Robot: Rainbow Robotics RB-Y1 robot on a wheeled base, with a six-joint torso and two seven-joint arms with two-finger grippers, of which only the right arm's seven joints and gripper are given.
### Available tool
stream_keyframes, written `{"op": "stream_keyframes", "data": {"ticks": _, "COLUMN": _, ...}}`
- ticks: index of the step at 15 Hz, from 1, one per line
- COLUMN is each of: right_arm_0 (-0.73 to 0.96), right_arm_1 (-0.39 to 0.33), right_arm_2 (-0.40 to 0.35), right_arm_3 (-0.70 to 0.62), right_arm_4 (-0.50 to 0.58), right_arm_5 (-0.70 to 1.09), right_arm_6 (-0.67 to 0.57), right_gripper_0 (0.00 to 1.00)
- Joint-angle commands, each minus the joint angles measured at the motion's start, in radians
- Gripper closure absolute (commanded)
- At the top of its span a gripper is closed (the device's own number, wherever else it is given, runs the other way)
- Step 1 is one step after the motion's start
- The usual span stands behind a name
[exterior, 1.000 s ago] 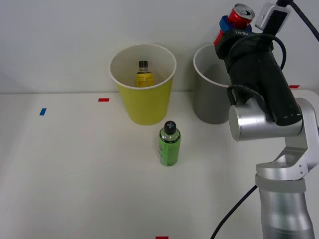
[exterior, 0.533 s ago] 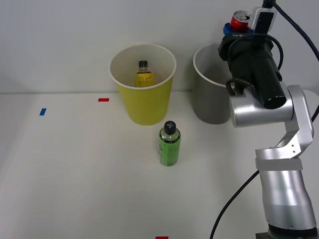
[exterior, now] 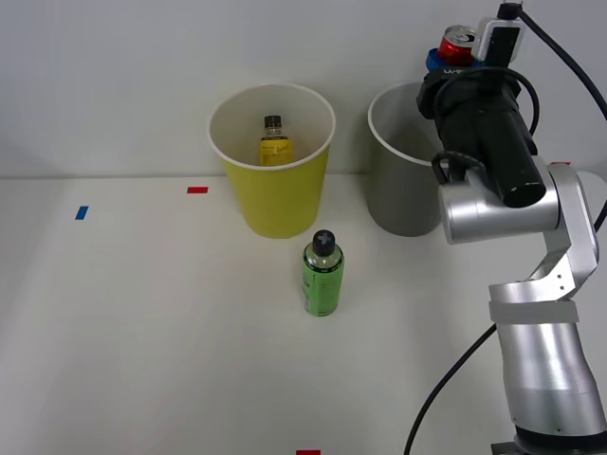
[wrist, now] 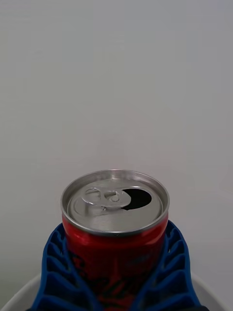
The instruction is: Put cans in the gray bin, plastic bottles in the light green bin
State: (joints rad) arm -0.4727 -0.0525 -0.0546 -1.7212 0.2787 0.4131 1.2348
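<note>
My right gripper [exterior: 451, 57] is shut on the red can [exterior: 458, 44], holding it upright above the far right rim of the gray bin [exterior: 398, 180]. In the right wrist view the can [wrist: 115, 228] shows its silver top with an open mouth, and the blue ribbed fingers [wrist: 56, 272] hug both its sides. A yellow-labelled bottle [exterior: 274, 142] stands inside the light green bin [exterior: 277, 190]. The green-labelled bottle [exterior: 322, 274] with a dark cap stands upright on the table in front of the two bins.
The two bins stand side by side at the back of the white table [exterior: 142, 332]. Small red tape marks [exterior: 197, 190] and a blue mark [exterior: 82, 212] lie on the table. A black cable [exterior: 455, 389] hangs by my arm.
My right arm has swung back and straightened, turning the can from tilted to upright and holding it over the gray bin's rim. The bottles and bins have not moved.
</note>
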Motion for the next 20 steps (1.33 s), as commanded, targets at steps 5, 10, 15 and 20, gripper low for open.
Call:
{"op": "stream_keyframes", "data": {"ticks": 5, "right_arm_0": -0.001, "right_arm_1": -0.001, "right_arm_2": 0.004, "right_arm_3": 0.0, "right_arm_4": 0.002, "right_arm_5": 0.0, "right_arm_6": -0.005, "right_gripper_0": 0.0}}
{"op": "stream_keyframes", "data": {"ticks": 10, "right_arm_0": 0.0, "right_arm_1": 0.0, "right_arm_2": 0.002, "right_arm_3": 0.0, "right_arm_4": 0.002, "right_arm_5": 0.0, "right_arm_6": -0.006, "right_gripper_0": 0.0}}
{"op": "stream_keyframes", "data": {"ticks": 15, "right_arm_0": 0.0, "right_arm_1": -0.009, "right_arm_2": 0.004, "right_arm_3": 0.0, "right_arm_4": 0.002, "right_arm_5": 0.0, "right_arm_6": -0.006, "right_gripper_0": 0.0}}
{"op": "stream_keyframes", "data": {"ticks": 20, "right_arm_0": 0.005, "right_arm_1": -0.03, "right_arm_2": 0.007, "right_arm_3": -0.014, "right_arm_4": 0.001, "right_arm_5": -0.005, "right_arm_6": -0.009, "right_gripper_0": 0.0}}
